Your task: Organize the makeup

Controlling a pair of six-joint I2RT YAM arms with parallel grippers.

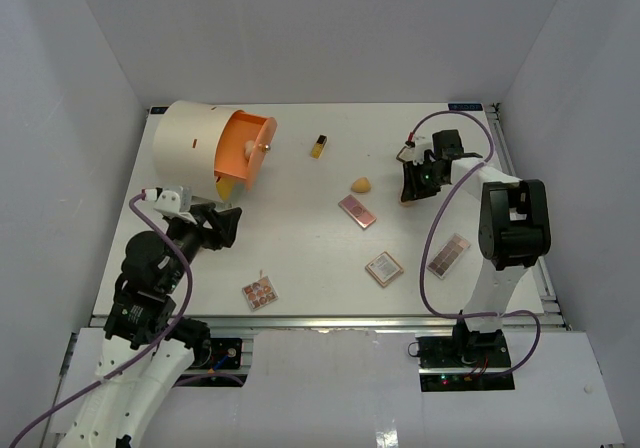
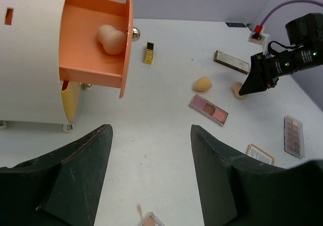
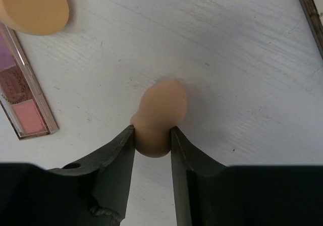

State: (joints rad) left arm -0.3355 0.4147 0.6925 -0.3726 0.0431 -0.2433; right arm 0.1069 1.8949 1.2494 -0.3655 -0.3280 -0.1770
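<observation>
My right gripper (image 1: 409, 194) is shut on a peach sponge (image 3: 160, 116) at the back right, low at the table; both fingers press its narrow end. A second sponge (image 1: 360, 184) lies to its left beside a pink palette (image 1: 357, 211). More palettes lie at the front centre (image 1: 384, 268), front right (image 1: 449, 255) and front left (image 1: 260, 292). The yellow black-capped bottle (image 1: 318, 147) lies at the back. Another sponge (image 2: 112, 38) lies in the orange drawer (image 2: 93, 44). My left gripper (image 2: 150, 130) is open and empty near the drawer. No lipstick is in view.
The big cream cylinder (image 1: 190, 143) lies at the back left with its orange drawer pulled out toward the centre. A dark palette (image 2: 231, 61) lies behind the right gripper (image 2: 247, 90). White walls close in the table on three sides.
</observation>
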